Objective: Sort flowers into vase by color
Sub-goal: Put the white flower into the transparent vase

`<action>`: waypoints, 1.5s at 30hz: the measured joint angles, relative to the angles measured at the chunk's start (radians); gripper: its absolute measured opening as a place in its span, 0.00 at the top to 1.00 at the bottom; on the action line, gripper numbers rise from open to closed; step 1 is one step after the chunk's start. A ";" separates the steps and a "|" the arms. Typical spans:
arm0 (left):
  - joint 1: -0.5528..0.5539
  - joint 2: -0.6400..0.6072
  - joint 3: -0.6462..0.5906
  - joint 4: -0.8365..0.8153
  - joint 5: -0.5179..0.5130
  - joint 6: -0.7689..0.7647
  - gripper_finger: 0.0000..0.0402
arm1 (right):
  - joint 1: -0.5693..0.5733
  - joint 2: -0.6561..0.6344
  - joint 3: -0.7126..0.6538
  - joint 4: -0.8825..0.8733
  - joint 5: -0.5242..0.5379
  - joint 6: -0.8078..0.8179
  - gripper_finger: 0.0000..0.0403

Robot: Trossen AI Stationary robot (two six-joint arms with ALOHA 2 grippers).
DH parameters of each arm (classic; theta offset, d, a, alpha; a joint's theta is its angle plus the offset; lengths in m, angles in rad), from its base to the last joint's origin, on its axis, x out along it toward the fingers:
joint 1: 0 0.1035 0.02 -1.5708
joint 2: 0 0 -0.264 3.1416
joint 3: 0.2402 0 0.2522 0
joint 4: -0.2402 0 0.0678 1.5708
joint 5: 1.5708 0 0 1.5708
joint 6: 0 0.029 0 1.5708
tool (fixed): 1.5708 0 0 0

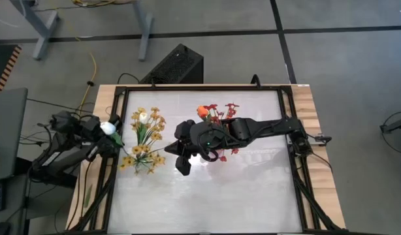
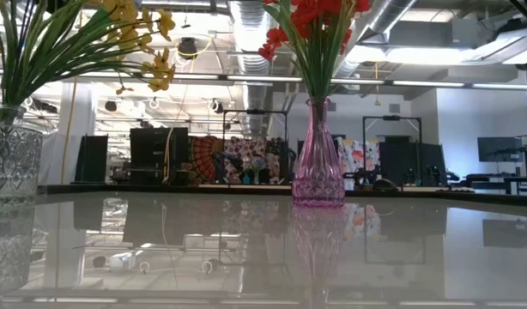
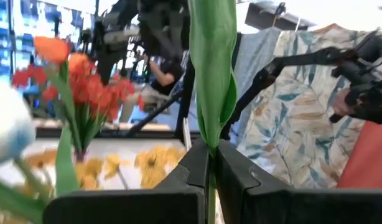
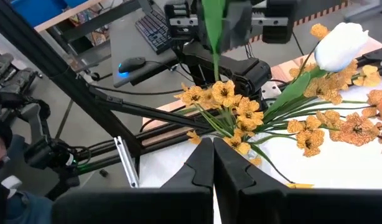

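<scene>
left claw: i see the left gripper (image 3: 211, 163) at the table's left edge, fingers (image 3: 178, 180) pinched tight on a green stem (image 3: 213, 74) that stands up between them; in the overhead view this gripper (image 1: 109, 134) sits just beside the yellow bunch.
white tulip: a white tulip bud (image 1: 108, 127) shows right at the left claw from above; i cannot tell for sure that it tops the clamped stem. from the right wrist the white bud (image 4: 339, 45) stands over the yellow blossoms.
right claw: the right gripper (image 4: 212, 163) has its fingers (image 4: 200, 165) pressed together with nothing between them. from above it (image 1: 185, 160) hovers mid-table, between the two bunches, and points toward the yellow flowers.
yellow flowers: the yellow blossom sprays (image 1: 145, 140) stand in the clear glass vase (image 2: 8, 154) at the table's left side, a white bud among them.
red flowers: the red blossom sprays (image 1: 223, 114) and an orange tulip bud (image 1: 202, 111) sit in the pink vase (image 2: 318, 163) near the table's middle, partly under the right arm (image 1: 259, 127).
table: the white table top (image 1: 207, 196) is glossy and mirrors both vases in the low view.
</scene>
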 joint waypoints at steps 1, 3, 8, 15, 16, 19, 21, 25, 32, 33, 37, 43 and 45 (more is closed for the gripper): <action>0.000 0.000 0.000 -0.023 -0.003 0.016 1.00 | 0.000 0.000 0.000 0.000 -0.011 -0.001 0.93; 0.000 0.000 0.000 -0.071 -0.005 0.054 1.00 | 0.000 0.000 0.000 -0.001 -0.022 -0.002 0.93; 0.000 0.000 0.000 -0.145 -0.033 0.143 1.00 | 0.000 0.000 0.000 0.000 -0.042 -0.038 0.93; 0.000 0.000 0.000 -0.226 -0.030 0.200 1.00 | 0.000 0.000 0.000 0.000 -0.051 -0.043 0.93; 0.000 0.000 0.000 -0.250 -0.028 0.213 1.00 | 0.000 0.000 0.000 0.000 -0.052 -0.043 0.93; 0.000 0.000 0.000 -0.311 -0.021 0.246 1.00 | 0.000 0.000 0.000 0.000 -0.067 -0.043 0.93; 0.000 0.000 -0.001 -0.310 -0.006 0.247 1.00 | 0.000 0.000 0.000 0.000 -0.074 -0.043 0.93; 0.000 0.000 -0.001 -0.334 0.004 0.247 1.00 | 0.000 0.000 0.000 -0.001 -0.075 -0.051 0.93; 0.000 0.000 -0.001 -0.424 0.003 0.221 1.00 | 0.000 0.000 0.000 -0.001 -0.076 -0.067 0.93; 0.000 0.000 0.000 -0.427 0.003 0.217 0.99 | 0.000 0.000 0.000 -0.001 -0.076 -0.071 0.93; 0.000 0.000 0.000 -0.457 0.002 0.213 0.97 | 0.000 0.000 0.000 -0.001 -0.077 -0.077 0.93; 0.000 0.000 0.000 -0.470 -0.004 0.218 0.91 | 0.000 0.000 0.000 -0.001 -0.078 -0.080 0.93; 0.000 0.000 -0.001 -0.470 0.001 0.215 0.88 | 0.000 0.001 0.000 -0.001 -0.088 -0.080 0.93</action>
